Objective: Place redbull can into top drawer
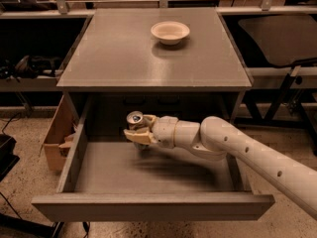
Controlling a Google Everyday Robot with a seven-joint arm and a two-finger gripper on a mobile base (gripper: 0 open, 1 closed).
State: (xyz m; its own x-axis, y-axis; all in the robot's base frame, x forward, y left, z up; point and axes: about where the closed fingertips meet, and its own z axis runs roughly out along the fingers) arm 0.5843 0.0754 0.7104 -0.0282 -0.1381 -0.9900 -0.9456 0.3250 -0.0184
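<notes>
The top drawer [148, 205] of the grey cabinet is pulled out wide, its flat grey floor showing. The redbull can [134, 119] stands upright inside it near the back, left of centre, pull-tab top facing up. My gripper [137, 129] reaches in from the right on a white arm and is opening at the can, its tan fingers [136, 137] still beside the can's body. The lower part of the can is hidden behind the fingers, so I cannot tell whether it rests on the drawer floor.
A shallow white bowl [170, 32] sits on the cabinet top [124, 53] at the back. A cardboard box [57, 133] stands on the floor left of the cabinet. Dark shelving and table frames flank both sides.
</notes>
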